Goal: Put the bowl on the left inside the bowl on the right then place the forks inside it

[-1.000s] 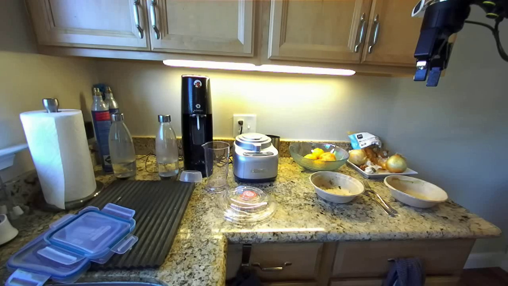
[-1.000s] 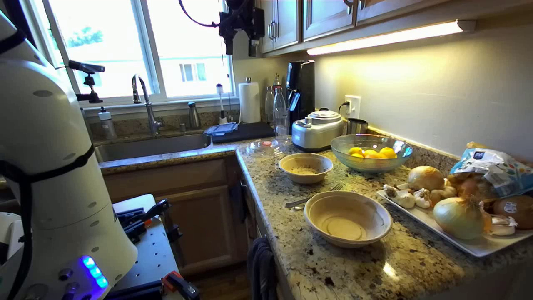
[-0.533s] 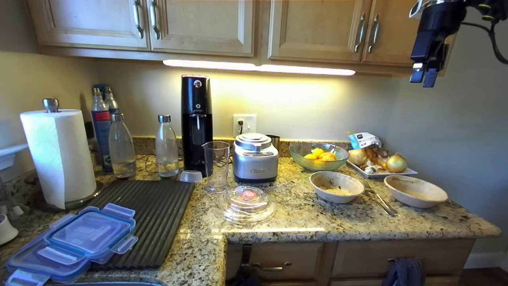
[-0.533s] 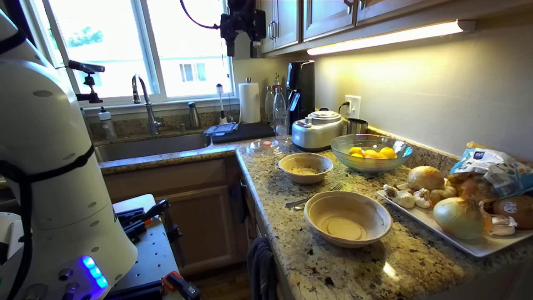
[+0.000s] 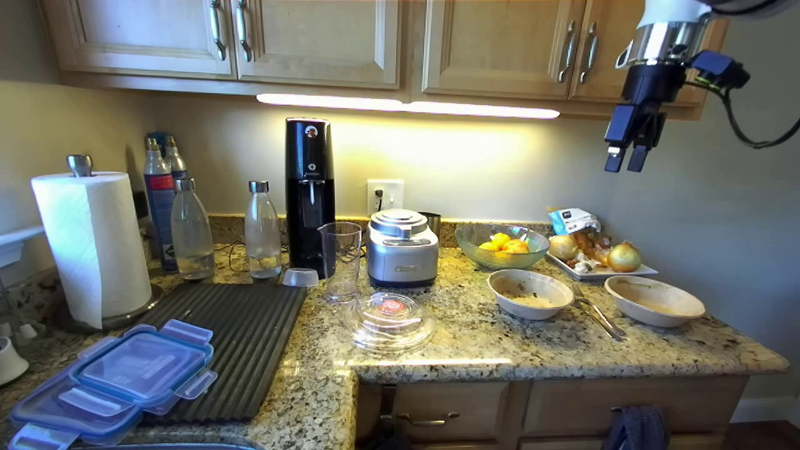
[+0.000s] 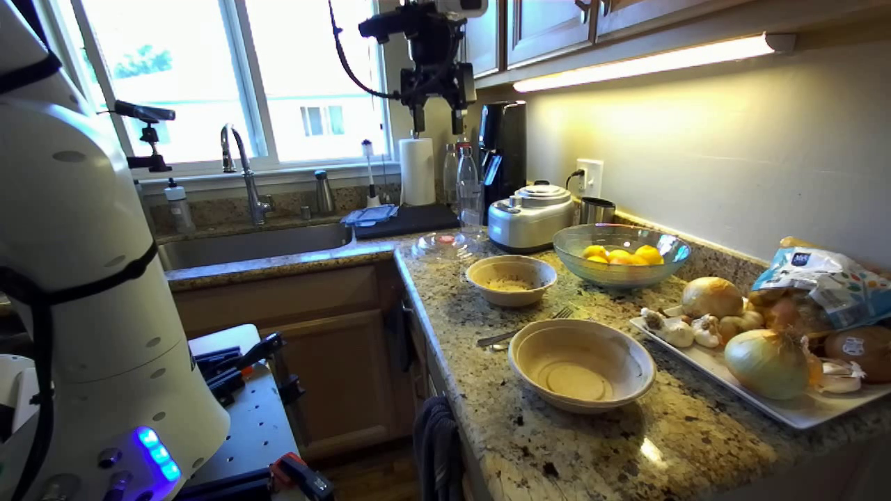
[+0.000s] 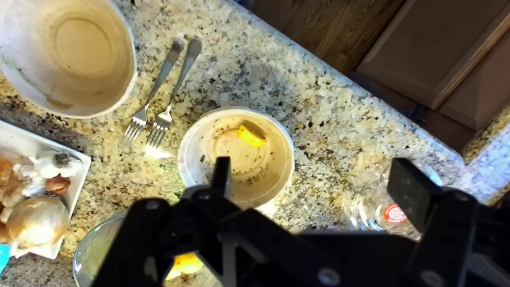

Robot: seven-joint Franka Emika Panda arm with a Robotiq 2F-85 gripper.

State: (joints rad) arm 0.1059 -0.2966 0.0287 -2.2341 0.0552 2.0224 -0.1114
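The left bowl (image 5: 530, 295) is small and beige, with dark flecks and a lemon wedge (image 7: 252, 136) inside, seen in the wrist view (image 7: 235, 156). The right bowl (image 5: 655, 301) is larger, beige and stained; it also shows in an exterior view (image 6: 582, 369) and the wrist view (image 7: 81, 46). Two forks (image 7: 161, 79) lie side by side on the counter between the bowls. My gripper (image 5: 625, 161) is open and empty, high above the counter, pointing down. In the wrist view its fingers (image 7: 222, 175) stand wide apart, one overlapping the left bowl's edge in the picture.
A glass bowl of lemons (image 6: 623, 256) and a white tray (image 6: 793, 417) with onions and garlic stand behind the bowls. A clear lid (image 5: 390, 322) and a silver appliance (image 5: 403, 250) are left of them. Cabinets (image 5: 500, 50) hang above.
My gripper has moved lower, and to the left in an exterior view, with more of the arm now showing. It stays open. The bowls and forks have not moved.
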